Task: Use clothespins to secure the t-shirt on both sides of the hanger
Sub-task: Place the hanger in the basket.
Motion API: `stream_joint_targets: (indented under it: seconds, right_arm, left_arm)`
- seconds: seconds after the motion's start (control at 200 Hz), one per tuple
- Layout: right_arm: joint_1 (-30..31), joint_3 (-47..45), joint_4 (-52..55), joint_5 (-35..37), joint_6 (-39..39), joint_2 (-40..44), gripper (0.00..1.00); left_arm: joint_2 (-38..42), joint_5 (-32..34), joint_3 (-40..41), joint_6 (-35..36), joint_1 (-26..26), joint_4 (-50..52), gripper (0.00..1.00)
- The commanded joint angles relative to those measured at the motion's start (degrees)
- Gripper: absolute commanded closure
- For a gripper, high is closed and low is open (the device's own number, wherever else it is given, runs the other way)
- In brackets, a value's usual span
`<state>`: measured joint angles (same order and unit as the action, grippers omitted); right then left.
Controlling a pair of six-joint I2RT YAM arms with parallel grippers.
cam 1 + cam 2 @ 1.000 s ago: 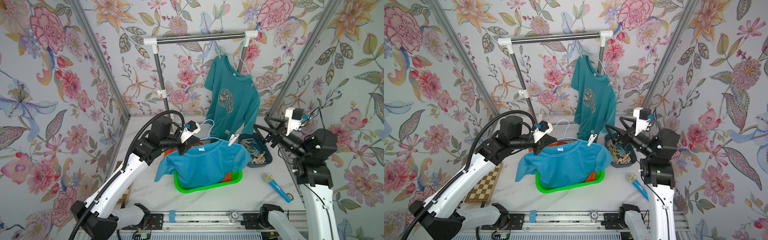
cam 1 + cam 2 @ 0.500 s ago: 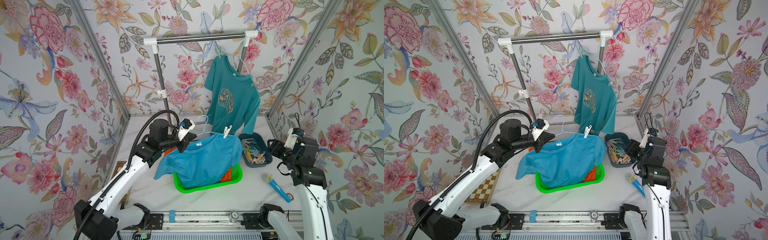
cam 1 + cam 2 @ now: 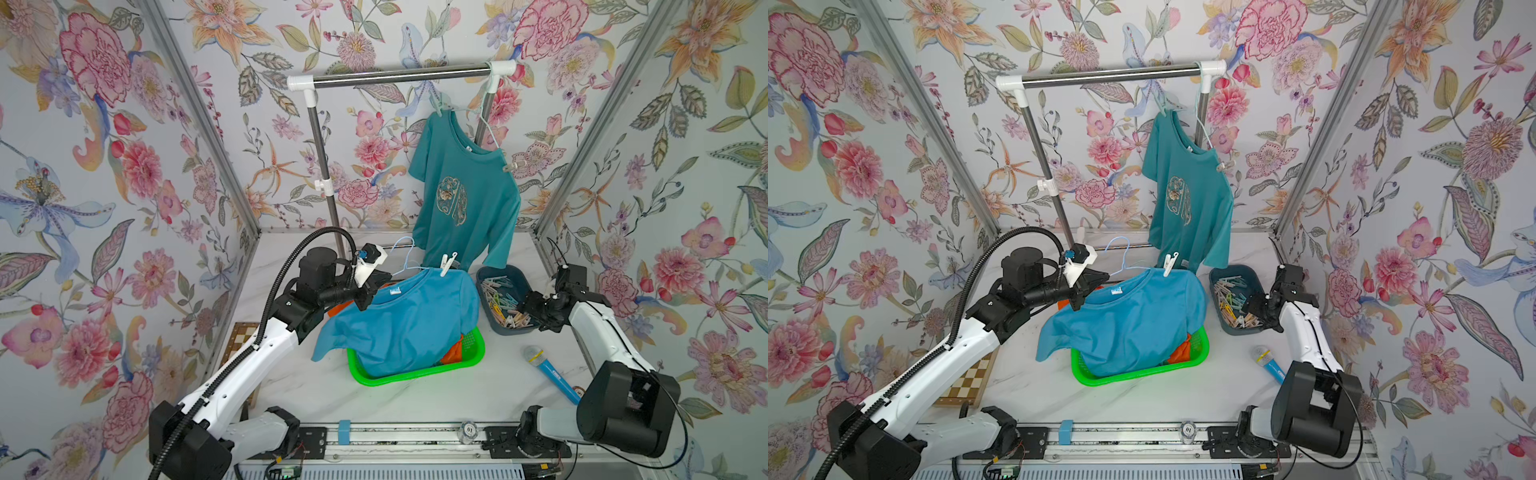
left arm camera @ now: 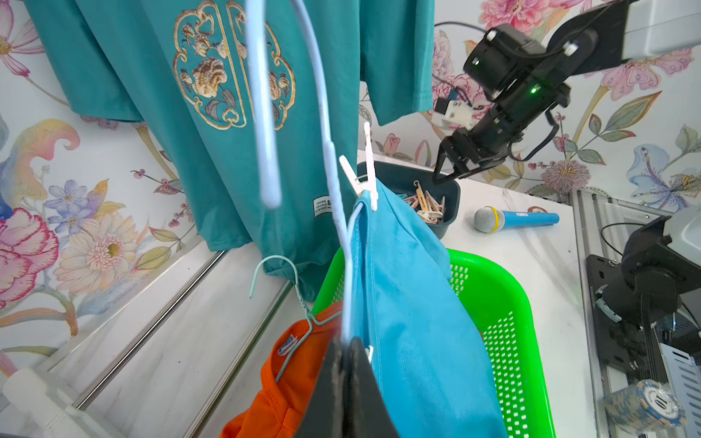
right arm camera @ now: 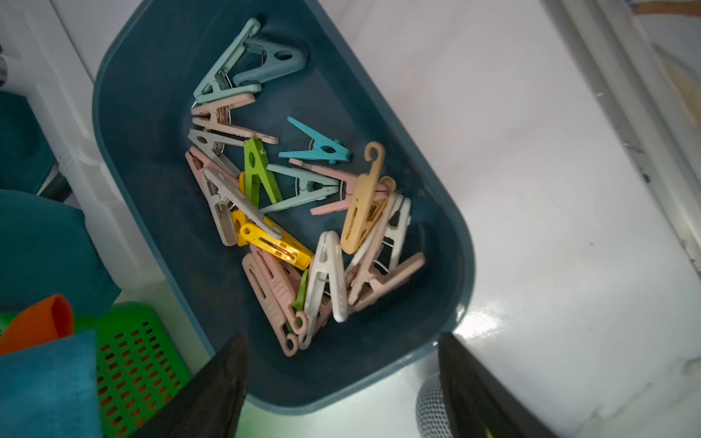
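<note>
Fingers of my left arm [image 4: 326,390] are pinched shut on the pale wire hanger [image 4: 329,163] at the shoulder of a light blue t-shirt [image 3: 407,324], holding it up over the middle of the tabletop [image 3: 415,403]. The shirt's hem drapes down into a bright green basket [image 3: 415,376], where an orange garment [image 3: 455,353] also lies. One white clothespin [image 3: 448,262] is clipped on the shirt's other shoulder, the one toward 3 o'clock, standing up from the hanger. The loose clothespins [image 5: 326,273], in white, pink, yellow, green and pale blue, lie heaped in a dark blue bin [image 3: 486,274] at 2 o'clock from the basket, just beside it. My right fingers [image 5: 212,394] are spread wide apart and empty, poised above the bin's end nearest my base, not touching the pins. At 3 o'clock from the basket a blue toy microphone [image 3: 548,368] lies on the tabletop. Toward 12 o'clock, a teal t-shirt [image 3: 465,195] with a gold emblem hangs from a metal rail [image 3: 399,75] against flowered walls.
</note>
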<state>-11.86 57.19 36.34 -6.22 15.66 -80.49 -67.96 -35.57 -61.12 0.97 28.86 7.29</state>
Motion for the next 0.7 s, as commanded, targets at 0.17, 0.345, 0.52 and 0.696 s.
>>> stream_joint_targets:
  seconds: [0.17, 0.345, 0.52, 0.696]
  right_arm:
    - [5.62, 9.36, -6.56, 5.16, -2.61, -13.07, 0.23]
    - [5.84, 11.78, -8.58, 5.48, -3.56, -18.63, 0.4]
    - [6.58, 12.23, -11.11, 4.65, -4.41, -22.22, 0.42]
    - [6.61, 11.86, -15.36, 1.5, -4.64, -24.9, 0.43]
  left_arm:
    - [-2.04, 2.35, 2.61, -4.09, -0.38, -3.93, 0.91]
    - [-8.05, 4.37, 3.99, -6.5, -0.37, -3.88, 0.89]
    - [-14.56, 6.67, 0.83, -7.65, -0.37, -0.78, 0.85]
    - [-14.18, 6.18, -0.04, -9.79, -0.38, -2.28, 0.82]
